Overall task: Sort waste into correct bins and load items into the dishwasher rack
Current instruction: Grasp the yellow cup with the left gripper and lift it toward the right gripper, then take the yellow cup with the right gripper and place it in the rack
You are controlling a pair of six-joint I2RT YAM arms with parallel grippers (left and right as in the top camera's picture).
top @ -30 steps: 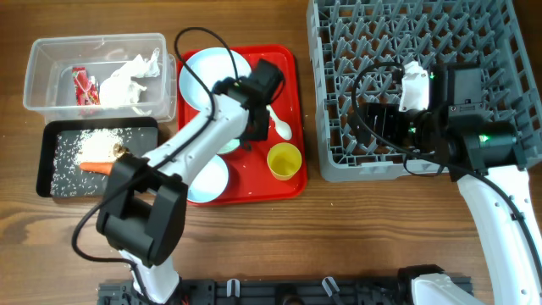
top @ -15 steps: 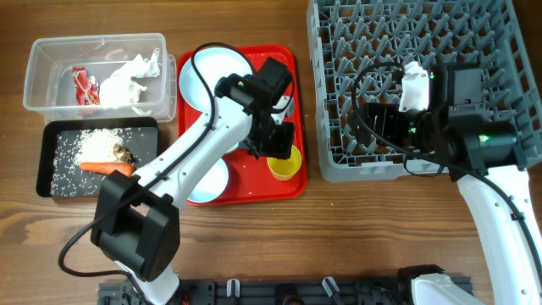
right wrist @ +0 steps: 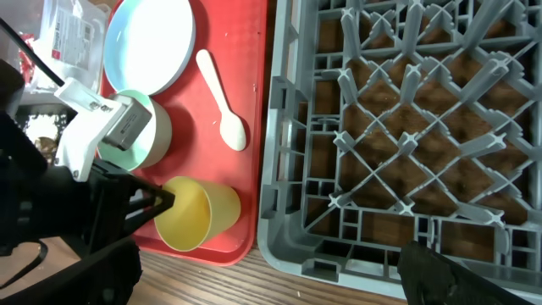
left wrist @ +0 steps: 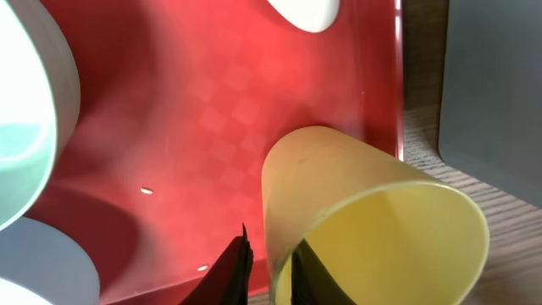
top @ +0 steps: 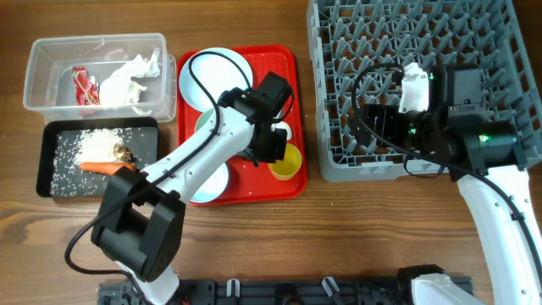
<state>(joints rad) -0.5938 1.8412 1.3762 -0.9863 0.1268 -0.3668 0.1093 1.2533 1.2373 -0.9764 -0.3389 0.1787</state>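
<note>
Dishes crowd a red tray [left wrist: 220,119] on a wooden bench [top: 339,237], where the left fingers [left wrist: 240,269] pinch the wall of a yellow cup [left wrist: 373,229], one finger outside the rim and one inside. The cup sits at the tray's corner nearest the grey rack [top: 406,34], just inside the raised lip. It stands upright.

The left arm hides much of the tray from overhead. The white spoon [right wrist: 222,103] shows whole only in the right wrist view, lying between the blue plate [right wrist: 151,42] and the tray's edge, apart from the cup. A green bowl [right wrist: 144,140] is partly covered by the arm, and a light blue bowl [top: 207,182] peeks out beneath it.

The right fingers [right wrist: 432,271] hang spread wide over the rack's near rows, holding nothing; only two blurred dark tips show in their own view. The rack is cut off by the top of the overhead frame.

A narrow strip of bare bench parts tray from rack, with wider open wood along the near side. Just left of the red tray, close against it, a clear tub [top: 38,76] holds a red wrapper [top: 85,89] and white tissue [top: 127,74]. Just before it, a black tray [top: 51,188] carries rice [top: 72,157], a carrot [top: 102,167] and a small brown scrap [top: 121,153].
</note>
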